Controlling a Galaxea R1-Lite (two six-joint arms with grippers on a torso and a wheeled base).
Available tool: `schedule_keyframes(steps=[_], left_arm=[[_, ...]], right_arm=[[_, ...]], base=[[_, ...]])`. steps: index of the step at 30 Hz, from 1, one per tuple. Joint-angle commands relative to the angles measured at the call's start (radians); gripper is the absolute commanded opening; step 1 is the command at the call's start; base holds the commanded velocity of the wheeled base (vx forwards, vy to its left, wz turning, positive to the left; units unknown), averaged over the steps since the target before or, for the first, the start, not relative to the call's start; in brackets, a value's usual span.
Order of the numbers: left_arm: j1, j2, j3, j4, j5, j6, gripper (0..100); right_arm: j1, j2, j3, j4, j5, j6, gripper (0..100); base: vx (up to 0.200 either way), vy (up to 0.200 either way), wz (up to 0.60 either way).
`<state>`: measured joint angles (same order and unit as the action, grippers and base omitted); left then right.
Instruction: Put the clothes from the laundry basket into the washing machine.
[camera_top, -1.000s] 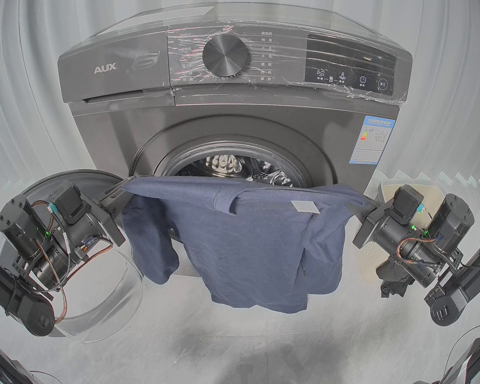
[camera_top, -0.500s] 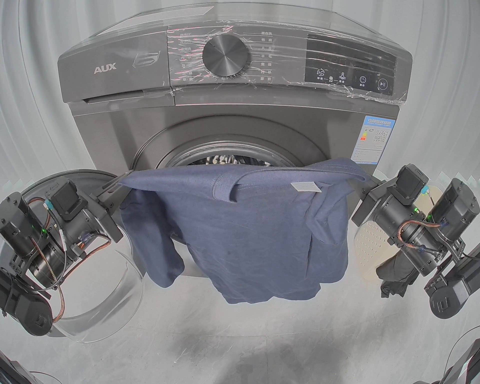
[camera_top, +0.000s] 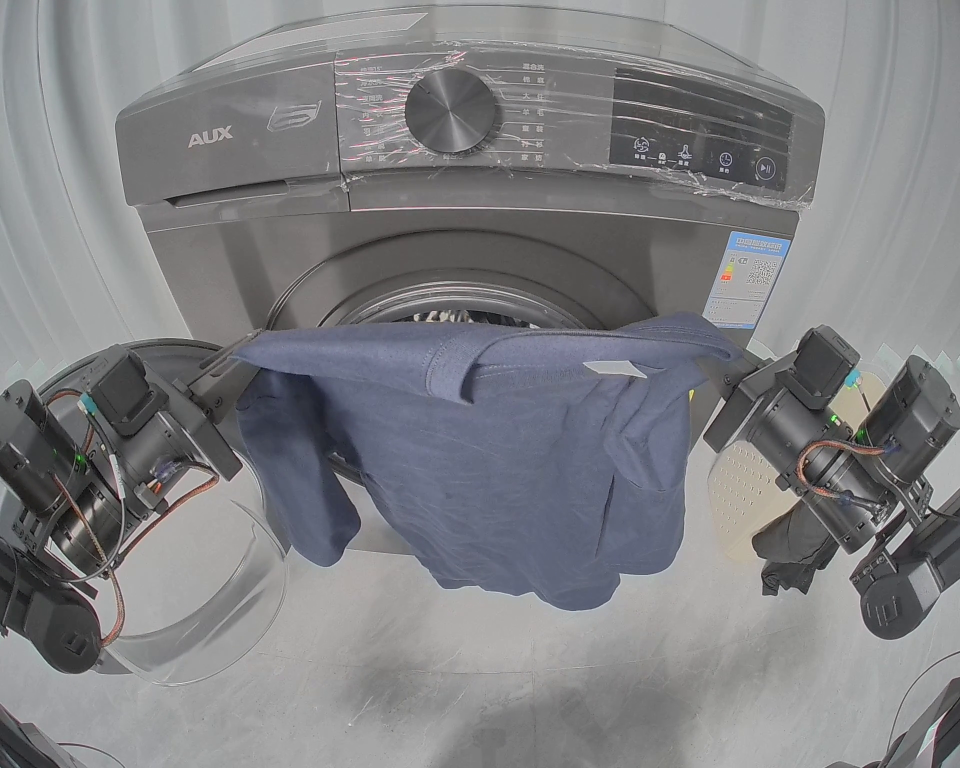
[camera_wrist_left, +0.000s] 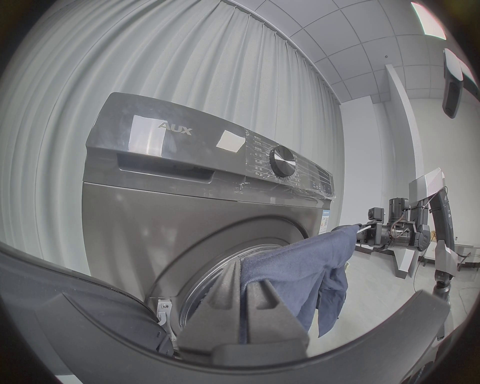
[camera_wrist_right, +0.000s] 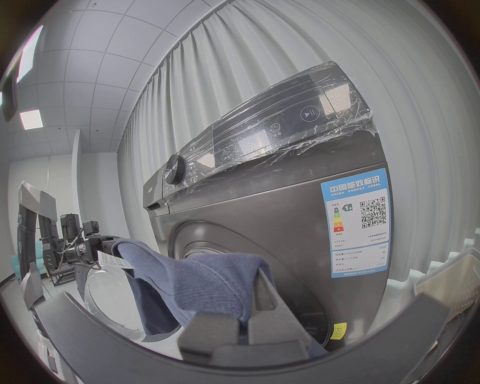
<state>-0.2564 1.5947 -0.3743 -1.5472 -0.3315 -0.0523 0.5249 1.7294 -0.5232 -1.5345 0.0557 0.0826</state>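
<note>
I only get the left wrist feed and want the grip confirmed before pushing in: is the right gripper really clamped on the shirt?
Observer: Yes; the right wrist view shows the right gripper shut on a fold of the shirt.
Operator: How does the shirt sit against the opening?
Observer: Head view: stretched across the front of the drum opening, hem hanging below it.
Operator: Anything left by the basket?
Observer: A dark cloth hangs beside the basket.

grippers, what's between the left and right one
A blue shirt, stretched from the left gripper to the right gripper, each shut on an end, in front of the washer. The head view shows it.
</note>
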Motion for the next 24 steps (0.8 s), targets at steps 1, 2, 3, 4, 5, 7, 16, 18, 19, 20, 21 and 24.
schedule_keyframes(steps=[1, 2, 3, 4, 5, 7, 16, 18, 19, 20, 21, 24], left_arm=[[-0.075, 0.004, 0.017, -0.001, 0.011, -0.006, 0], [-0.104, 0.008, 0.021, -0.001, 0.014, -0.007, 0], [-0.138, 0.01, 0.021, -0.001, 0.017, -0.007, 0], [-0.164, 0.011, 0.017, -0.001, 0.028, -0.009, 0], [-0.164, 0.011, 0.017, -0.001, 0.028, -0.009, 0], [-0.238, 0.018, -0.003, -0.001, 0.097, -0.009, 0], [-0.261, 0.068, -0.058, 0.003, 0.17, -0.009, 0], [-0.261, 0.07, -0.063, 0.003, 0.181, -0.009, 0], [-0.261, 0.07, -0.066, 0.004, 0.187, -0.009, 0], [-0.261, 0.071, -0.069, 0.004, 0.193, -0.009, 0], [-0.261, 0.071, -0.069, 0.004, 0.193, -0.009, 0], [-0.267, 0.083, -0.095, 0.007, 0.212, -0.009, 0]], right_arm=[[0.007, 0.007, 0.003, 0.0, -0.004, 0.002, 0], [0.009, 0.009, 0.003, 0.002, -0.011, 0.002, 0], [0.014, 0.015, 0.005, 0.002, -0.022, 0.005, 0], [0.024, 0.021, 0.006, 0.002, -0.031, 0.008, 0], [0.024, 0.021, 0.006, 0.002, -0.031, 0.008, 0], [0.081, 0.052, 0.022, 0.002, -0.068, 0.043, 0], [0.156, 0.217, 0.035, -0.007, -0.093, 0.072, 0], [0.173, 0.237, 0.038, -0.007, -0.094, 0.077, 100], [0.178, 0.248, 0.04, -0.007, -0.094, 0.077, 100], [0.181, 0.26, 0.042, -0.007, -0.094, 0.077, 100], [0.181, 0.26, 0.042, -0.007, -0.094, 0.077, 100], [0.191, 0.309, 0.075, -0.006, -0.093, 0.075, 100]], base=[[0.0, 0.0, 0.0], [0.0, 0.0, 0.0], [0.0, 0.0, 0.0], [0.0, 0.0, 0.0], [0.0, 0.0, 0.0], [0.0, 0.0, 0.0], [0.0, 0.0, 0.0], [0.0, 0.0, 0.0], [0.0, 0.0, 0.0], [0.0, 0.0, 0.0], [0.0, 0.0, 0.0], [0.0, 0.0, 0.0]])
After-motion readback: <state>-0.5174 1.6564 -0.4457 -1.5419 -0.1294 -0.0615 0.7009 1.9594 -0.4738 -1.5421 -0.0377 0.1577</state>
